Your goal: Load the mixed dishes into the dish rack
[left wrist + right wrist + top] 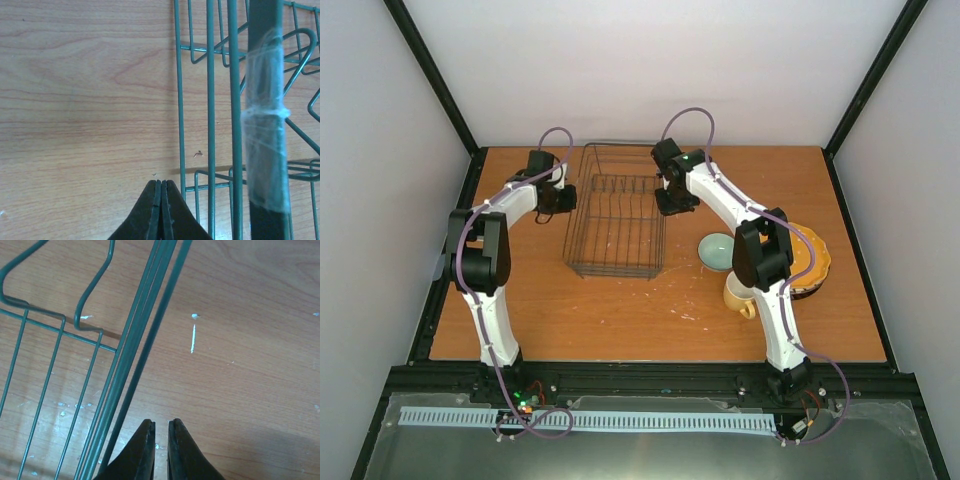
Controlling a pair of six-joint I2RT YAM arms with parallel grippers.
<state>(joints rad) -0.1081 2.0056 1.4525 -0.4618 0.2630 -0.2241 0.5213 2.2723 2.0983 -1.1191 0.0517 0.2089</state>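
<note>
Nearest the lens in each wrist view are the arm's own black jaws at the bottom edge. The left jaws are pressed together on nothing, and the right jaws are parted by a narrow slit, also gripping nothing. The wooden tabletop point(570, 320) fills the middle of the overhead view. The dish rack point(616, 225) stands on it at centre, slightly toward the upper part of the frame, and no dish is seen among its upright dividers. The left arm point(485, 255) reaches up the left of the frame, its jaws just outside the rack's left side wall. The right arm point(760, 250) reaches up the right, its jaws just outside the rack's right wall. The wire of the rack point(210, 100) runs up the right half of the left wrist view, and the rack point(130, 340) crosses the left half of the right wrist view. At right of centre lies the stack of plates point(815, 260), orange-yellow on top and partly hidden by the right arm; the plates beneath cannot be told apart. The pale bowl point(717, 250) sits just left of the stack, between it and the rack. The cream mug point(740, 295) sits just below the bowl. Judged step: loading not yet begun. The next move probably calls for the right arm to stay by the rack's right wall, spread its jaws, and close them there.
</note>
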